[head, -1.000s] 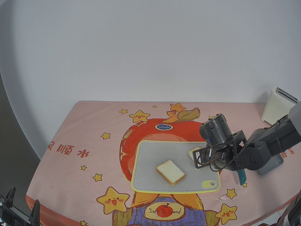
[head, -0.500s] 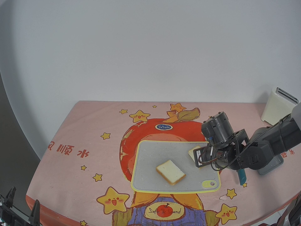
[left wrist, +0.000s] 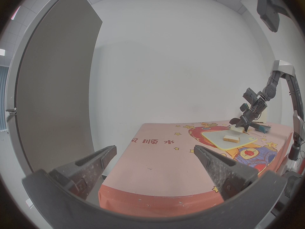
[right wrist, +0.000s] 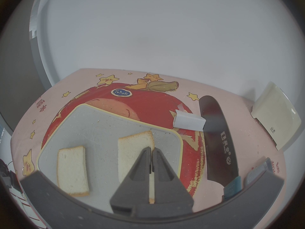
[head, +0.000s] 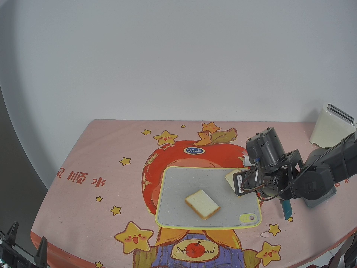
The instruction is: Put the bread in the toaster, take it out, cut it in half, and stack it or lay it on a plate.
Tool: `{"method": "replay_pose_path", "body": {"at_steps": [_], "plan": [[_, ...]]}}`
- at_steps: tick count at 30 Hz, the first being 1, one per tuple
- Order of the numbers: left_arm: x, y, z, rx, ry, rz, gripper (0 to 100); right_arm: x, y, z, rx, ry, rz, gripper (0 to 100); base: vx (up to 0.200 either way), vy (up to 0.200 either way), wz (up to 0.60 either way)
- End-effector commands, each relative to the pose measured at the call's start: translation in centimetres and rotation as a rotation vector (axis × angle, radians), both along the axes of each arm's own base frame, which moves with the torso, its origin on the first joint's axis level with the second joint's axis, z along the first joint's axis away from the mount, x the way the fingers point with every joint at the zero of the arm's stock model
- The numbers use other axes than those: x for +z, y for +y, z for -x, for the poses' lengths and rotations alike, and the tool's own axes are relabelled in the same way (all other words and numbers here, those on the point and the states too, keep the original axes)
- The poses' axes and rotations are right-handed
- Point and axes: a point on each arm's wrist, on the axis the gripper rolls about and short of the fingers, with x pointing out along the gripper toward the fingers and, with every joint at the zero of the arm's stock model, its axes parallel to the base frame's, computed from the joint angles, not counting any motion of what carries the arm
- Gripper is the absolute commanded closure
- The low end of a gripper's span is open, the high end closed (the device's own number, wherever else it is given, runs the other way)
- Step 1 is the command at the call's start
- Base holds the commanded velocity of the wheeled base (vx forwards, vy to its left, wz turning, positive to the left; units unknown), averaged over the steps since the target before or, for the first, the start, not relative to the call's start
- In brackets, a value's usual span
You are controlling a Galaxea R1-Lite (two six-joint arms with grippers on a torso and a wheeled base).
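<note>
The right hand [right wrist: 151, 152] is closed tight on one edge of a half slice of bread [right wrist: 133, 150], its two dark fingers pinching the cut side. This piece is pale and cream-white with a thin tan crust along its outer edges. It sits tilted at the far right corner of the grey cutting board [head: 178, 183]; whether its low edge touches the board cannot be told. The other half slice [head: 202, 204] lies flat near the middle of the board, the same white crumb, with a browner crust showing along its near side.

Right of the board, a knife [right wrist: 217, 140] with a dark blade and a teal handle lies on the pink, apple-printed tabletop [head: 111, 160]. A small white block [right wrist: 189, 121] rests just beside the blade. The cream toaster [head: 332, 125] stands at the far right.

The left hand [left wrist: 154, 150] hangs wide open, holding nothing, off the near left corner of the tabletop.
</note>
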Motion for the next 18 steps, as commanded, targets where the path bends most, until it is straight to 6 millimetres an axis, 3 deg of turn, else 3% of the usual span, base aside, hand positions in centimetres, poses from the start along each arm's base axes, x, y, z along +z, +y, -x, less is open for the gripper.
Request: {"method": "replay_pose_path", "body": {"at_steps": [1,18], "plan": [[-0.5,0.0,0.0,0.000,0.000,0.000,0,1.0,-0.1,0.6,0.008,-0.022,-0.017,100,0.000,0.000,0.00],[-0.5,0.0,0.0,0.000,0.000,0.000,0,3.2,-0.8,2.1,0.023,-0.072,-0.049,100,0.000,0.000,0.00]]}}
